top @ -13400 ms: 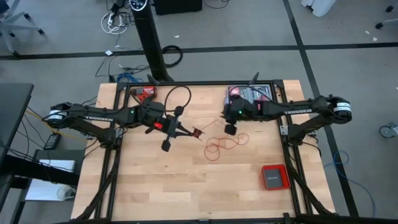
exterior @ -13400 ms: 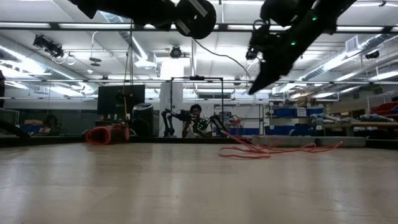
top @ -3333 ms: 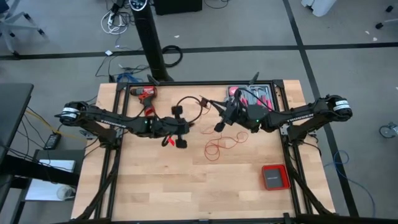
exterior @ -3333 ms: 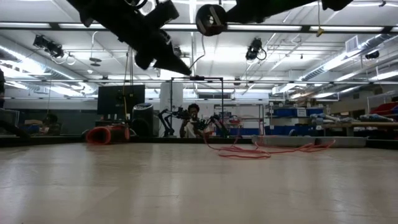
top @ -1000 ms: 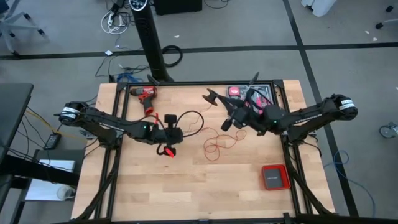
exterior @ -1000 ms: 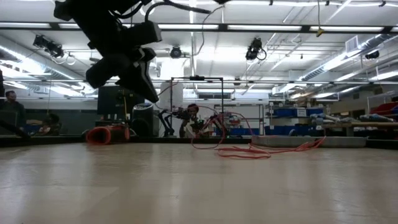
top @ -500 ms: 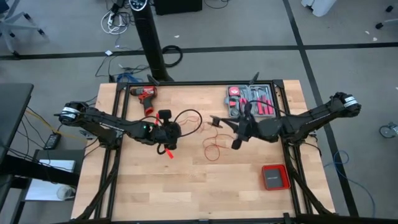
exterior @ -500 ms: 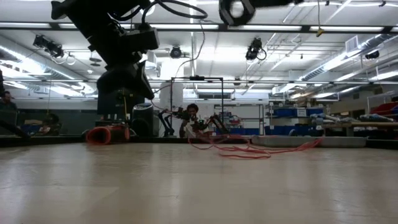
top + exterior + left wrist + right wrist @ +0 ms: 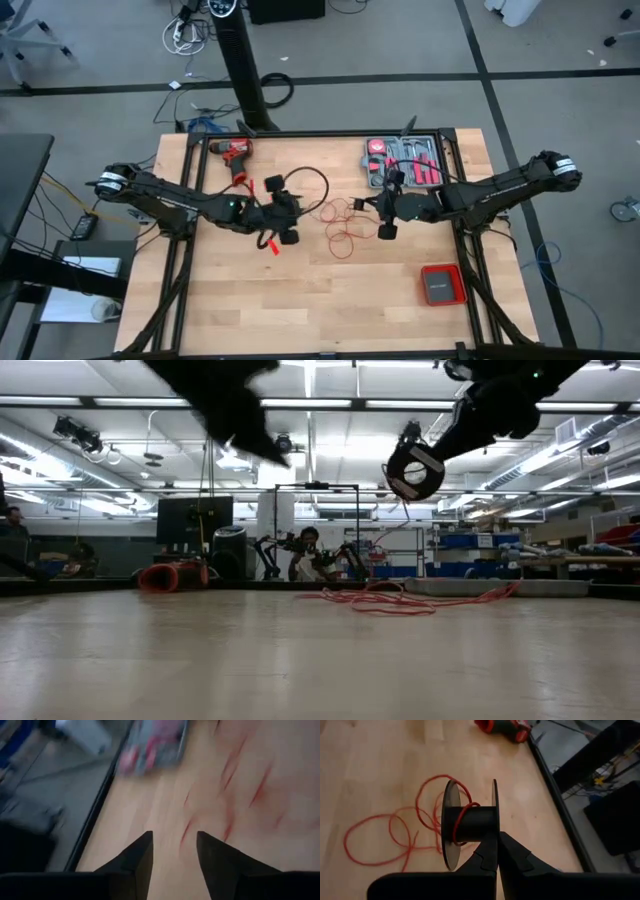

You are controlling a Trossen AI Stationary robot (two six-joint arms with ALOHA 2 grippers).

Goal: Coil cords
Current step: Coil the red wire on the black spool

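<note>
The cord (image 9: 345,225) is a thin red wire lying in loose loops mid-table, also seen in the right wrist view (image 9: 395,835) and the low view (image 9: 400,600). One strand of it (image 9: 462,820) is wrapped around the hub of a black spool (image 9: 470,822), which hangs above the table (image 9: 413,470). My right gripper (image 9: 497,837) is shut on the spool, just right of the loops (image 9: 378,207). My left gripper (image 9: 174,837) stands open with nothing between its fingers, above the table left of the loops (image 9: 297,213). My right gripper pinches one flange of the spool at its rim (image 9: 493,840), one finger between the two flanges and one outside. The fingers come from the table's right side, slanting down. The spool is lifted clear with its axis level, and the cord falls slack from its hub to the table.
A red-and-black drill (image 9: 232,150) lies at the far left, a tool case (image 9: 405,160) at the far right, and a flat red square box (image 9: 440,285) near the right front. The near half of the wooden table (image 9: 300,300) is bare.
My right gripper has come down with the spool, tipping over as it sank toward the cord loops. My left gripper has risen. The raised strands of cord have dropped lower onto the table.
</note>
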